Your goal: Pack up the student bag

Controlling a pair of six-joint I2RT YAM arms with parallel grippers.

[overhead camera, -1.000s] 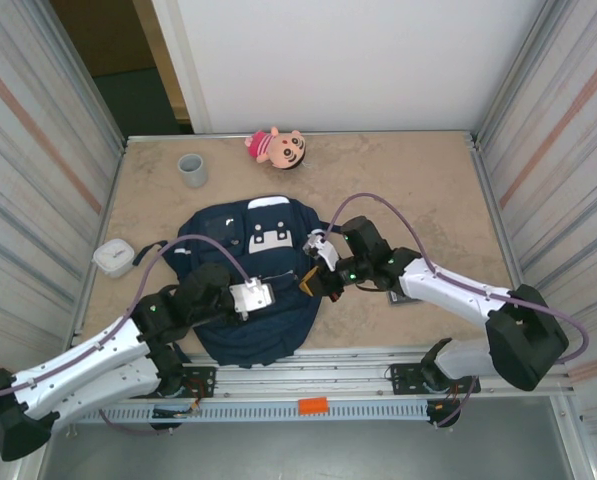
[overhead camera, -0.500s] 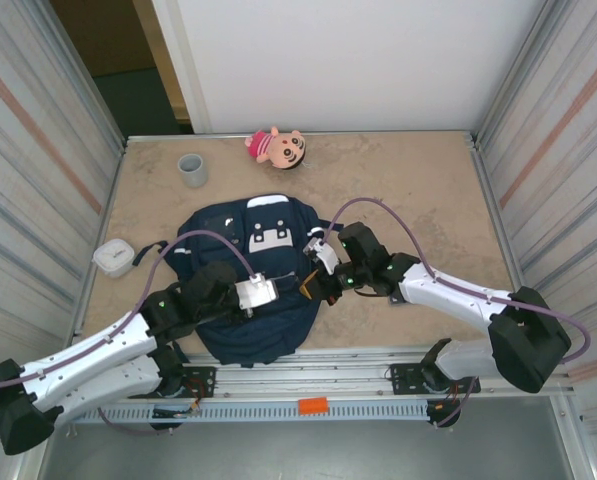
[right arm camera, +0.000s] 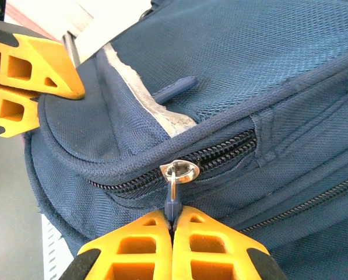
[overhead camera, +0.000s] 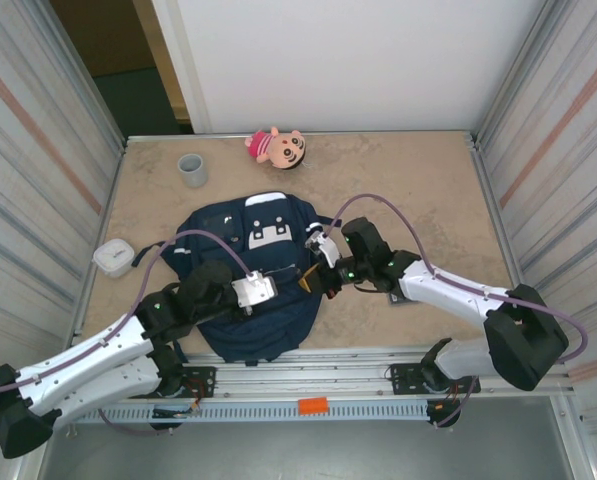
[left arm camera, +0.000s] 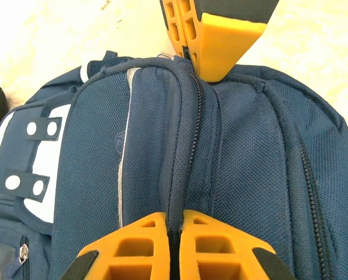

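Navy student bag, zip-pull in right hand

Bag: navy, flat on the worktop, under both tools
Left tool: closed, over the bag's middle, tip toward the right tool
Right tool: closed, at the bag's right edge, just beside the left tool
Doll: well beyond both tools
Cup: grey, beyond and left of the left tool
Box: white, well left of the left tool
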